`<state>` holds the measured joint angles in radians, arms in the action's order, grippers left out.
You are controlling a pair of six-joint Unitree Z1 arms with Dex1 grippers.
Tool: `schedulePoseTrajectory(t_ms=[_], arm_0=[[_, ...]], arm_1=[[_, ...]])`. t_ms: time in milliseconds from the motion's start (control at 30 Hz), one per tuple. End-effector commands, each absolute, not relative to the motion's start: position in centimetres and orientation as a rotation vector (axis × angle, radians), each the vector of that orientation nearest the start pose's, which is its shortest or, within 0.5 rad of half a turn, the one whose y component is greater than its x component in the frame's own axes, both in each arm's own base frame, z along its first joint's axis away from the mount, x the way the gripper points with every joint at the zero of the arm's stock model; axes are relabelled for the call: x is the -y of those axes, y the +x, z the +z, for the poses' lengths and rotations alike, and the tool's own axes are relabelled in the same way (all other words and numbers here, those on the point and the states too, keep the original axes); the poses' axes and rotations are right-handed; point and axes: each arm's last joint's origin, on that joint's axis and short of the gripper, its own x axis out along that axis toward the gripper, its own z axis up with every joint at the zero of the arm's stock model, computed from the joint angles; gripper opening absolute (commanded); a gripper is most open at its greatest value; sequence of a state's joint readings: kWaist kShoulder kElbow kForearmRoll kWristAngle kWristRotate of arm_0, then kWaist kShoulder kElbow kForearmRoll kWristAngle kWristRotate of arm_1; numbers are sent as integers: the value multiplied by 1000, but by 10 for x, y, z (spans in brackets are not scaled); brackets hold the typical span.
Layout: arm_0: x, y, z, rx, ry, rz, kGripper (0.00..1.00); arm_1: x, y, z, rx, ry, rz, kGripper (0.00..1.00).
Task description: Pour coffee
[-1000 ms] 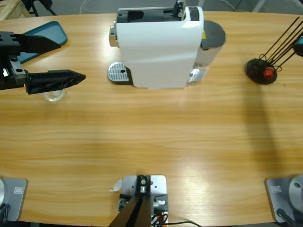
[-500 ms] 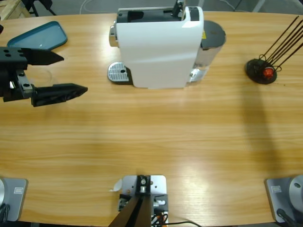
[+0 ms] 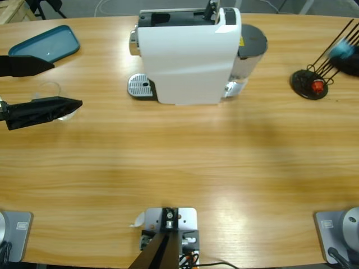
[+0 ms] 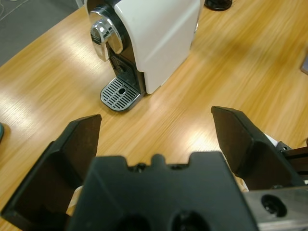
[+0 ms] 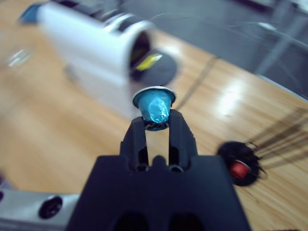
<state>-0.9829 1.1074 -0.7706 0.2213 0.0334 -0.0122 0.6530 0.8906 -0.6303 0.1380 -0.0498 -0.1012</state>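
The left tool [image 3: 56,84] enters from the left edge of the high view, well above the bench, pointing toward the middle. Its two black jaws stand wide apart with nothing clamped between them. The right tool [image 5: 156,126] is raised; its jaws pinch a blue capsule [image 5: 154,107] at their tips. In the high view it appears, probably, only as a blur at the right edge.

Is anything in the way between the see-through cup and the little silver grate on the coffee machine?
Nothing visible is. Only bare wooden table lies between the cup and the grate. The left gripper has its fingers open, one of them crossing over the cup as seen from above.
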Motion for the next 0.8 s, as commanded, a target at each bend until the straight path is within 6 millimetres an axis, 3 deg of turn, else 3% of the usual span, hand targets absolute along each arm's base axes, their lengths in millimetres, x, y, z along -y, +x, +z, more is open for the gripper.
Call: schedulePoseTrajectory(t_ms=[33, 133, 367, 500, 667, 800], arm_0=[[118, 82, 328, -546, 311, -874, 1000], [110, 78, 329, -540, 313, -860, 1000], [97, 72, 331, -526, 312, -830, 1000], [95, 72, 333, -508, 309, -806, 1000], [92, 72, 332, -507, 304, -792, 1000], [84, 69, 330, -496, 290, -774, 1000]], arm_1=[[-147, 119, 359, -358, -412, 963, 0], [-197, 141, 370, -351, -538, 1117, 0], [-274, 198, 393, -303, -757, 1208, 0], [-291, 231, 396, -282, -804, 1160, 0], [-318, 256, 372, -320, -834, 1142, 0], [-311, 274, 363, -355, -840, 1089, 0]])
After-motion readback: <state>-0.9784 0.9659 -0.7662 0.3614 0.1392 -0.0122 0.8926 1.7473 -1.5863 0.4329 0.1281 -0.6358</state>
